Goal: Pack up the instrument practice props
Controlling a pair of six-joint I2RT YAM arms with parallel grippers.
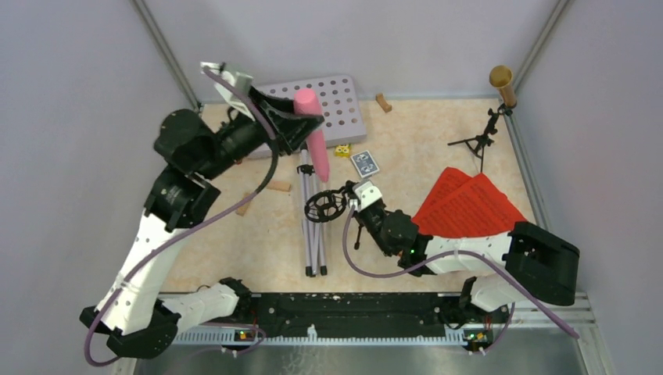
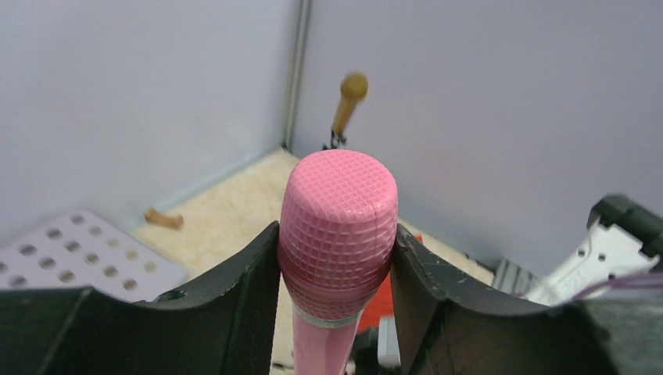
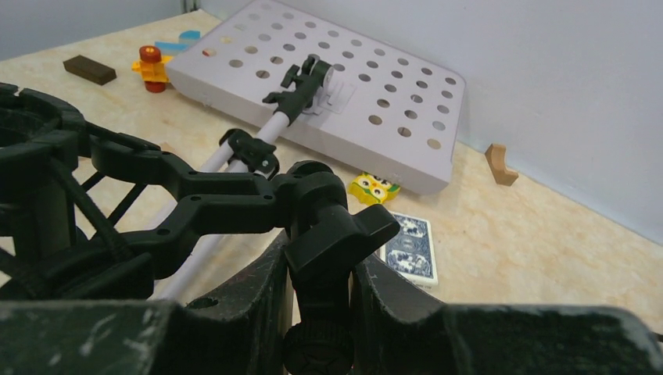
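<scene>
1. Pink microphone (image 1: 313, 134): raised off the desk (image 1: 426, 148) and tilted. It is pinched by its mesh head between the fingers of the left claw (image 2: 336, 238), over the near edge of the grey tray.
2. Round black mic holder (image 1: 324, 205): at mid-desk beside the silver pole, its knobbed stem clamped in the right claw (image 3: 322, 266).
3. Grey hole-punched tray (image 1: 340, 105): lies flat at the far edge, left of centre. The silver tripod pole (image 1: 313, 234) is clipped to it and runs toward the near edge.
4. Red sheet-music pages (image 1: 467, 205): fanned on the right side, with their near edge behind the right arm.
5. Gold microphone (image 1: 501, 81): upright on a black tripod (image 1: 478, 142) in the far right corner.
6. Desk: beige and speckled. It also bears a blue card deck (image 1: 364, 163), a yellow toy (image 1: 342, 151) and wooden blocks (image 1: 382, 102).
7. Room: pale grey walls on three sides, with metal posts in the far corners.
8. Left arm: elbow lifted high, forearm reaching toward the far centre.
9. Right arm: low and folded, stretched from the right base toward centre.
</scene>
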